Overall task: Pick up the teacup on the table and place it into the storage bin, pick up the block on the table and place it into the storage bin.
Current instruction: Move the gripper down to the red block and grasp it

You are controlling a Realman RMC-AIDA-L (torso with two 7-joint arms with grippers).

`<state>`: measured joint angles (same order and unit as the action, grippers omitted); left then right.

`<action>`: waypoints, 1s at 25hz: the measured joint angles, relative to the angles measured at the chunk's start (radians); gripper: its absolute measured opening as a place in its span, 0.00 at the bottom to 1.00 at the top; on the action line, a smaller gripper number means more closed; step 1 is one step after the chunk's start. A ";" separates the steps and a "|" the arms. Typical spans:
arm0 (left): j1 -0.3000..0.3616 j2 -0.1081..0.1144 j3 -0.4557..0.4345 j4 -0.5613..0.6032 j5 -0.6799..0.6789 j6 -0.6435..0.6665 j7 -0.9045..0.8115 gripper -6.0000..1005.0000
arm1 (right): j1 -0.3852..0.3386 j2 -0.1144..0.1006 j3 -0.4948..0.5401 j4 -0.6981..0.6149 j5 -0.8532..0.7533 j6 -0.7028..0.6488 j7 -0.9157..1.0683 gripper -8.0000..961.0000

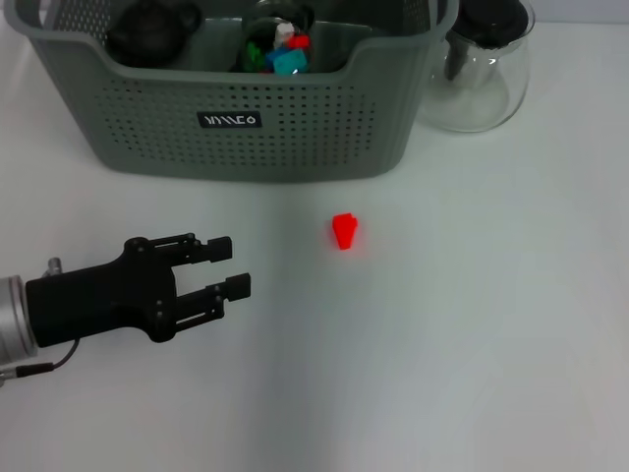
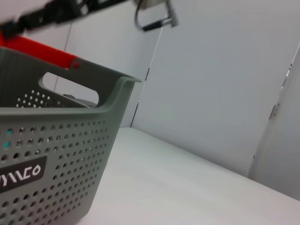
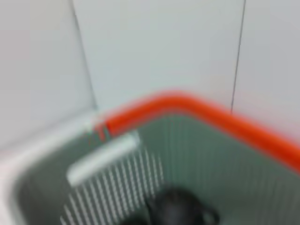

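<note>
The table [image 1: 472,344] is seen as a white surface on which everything rests. The bin [image 1: 246,128] is set at the far edge, well beyond the left gripper [image 1: 228,266] and slightly to its right; a black label [image 1: 229,120] is carried on its near wall, and an orange handle clip [image 2: 42,50] is shown on its rim in the left wrist view. A dark rounded object [image 1: 152,29] and a cluster of coloured pieces [image 1: 280,51] are held inside the bin; whether the dark object is the teacup cannot be told. A glass teapot [image 1: 482,69] is placed just beside the bin's right end, far from the gripper. The left gripper is held low over the table, its black fingers [image 1: 201,248] spread apart with nothing between them. The red block [image 1: 344,231] is lying alone on the table, near the fingertips, ahead and to their right, untouched. The right gripper is not seen; its wrist view is filled by the bin's interior.
</note>
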<state>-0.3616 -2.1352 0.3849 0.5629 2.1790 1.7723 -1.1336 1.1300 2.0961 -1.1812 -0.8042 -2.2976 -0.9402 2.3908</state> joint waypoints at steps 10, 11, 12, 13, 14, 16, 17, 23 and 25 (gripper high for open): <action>0.000 0.005 0.000 0.002 -0.003 -0.001 0.002 0.54 | -0.626 -0.026 0.042 -0.606 0.663 -0.605 -0.380 0.62; -0.001 0.005 0.000 0.002 -0.001 -0.001 0.001 0.54 | -0.656 -0.032 0.051 -0.636 0.637 -0.662 -0.378 0.62; -0.002 0.005 0.000 0.003 -0.001 -0.001 0.001 0.54 | -0.681 -0.036 0.061 -0.665 0.597 -0.718 -0.371 0.62; -0.003 0.006 0.000 0.003 0.000 -0.002 0.001 0.54 | -0.703 -0.038 0.076 -0.704 0.535 -0.769 -0.355 0.62; -0.003 0.006 0.000 0.003 0.000 -0.006 0.001 0.54 | -0.720 -0.037 0.090 -0.735 0.473 -0.802 -0.337 0.62; -0.003 0.006 0.000 0.002 0.000 -0.011 0.000 0.54 | -0.730 -0.027 0.117 -0.789 0.335 -0.853 -0.290 0.62; -0.003 0.005 0.000 0.002 0.000 -0.014 0.000 0.54 | -0.726 -0.023 0.124 -0.802 0.270 -0.874 -0.266 0.62; 0.000 0.002 0.000 0.002 0.000 -0.016 0.000 0.54 | -0.587 0.004 0.020 -0.754 -0.034 -0.848 -0.148 0.62; 0.004 0.001 -0.002 0.002 0.000 -0.016 0.000 0.54 | -0.517 0.004 -0.100 -0.664 -0.108 -0.753 -0.082 0.62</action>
<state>-0.3574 -2.1338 0.3830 0.5646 2.1788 1.7563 -1.1336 0.6133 2.1000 -1.2807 -1.4678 -2.4057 -1.6931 2.3092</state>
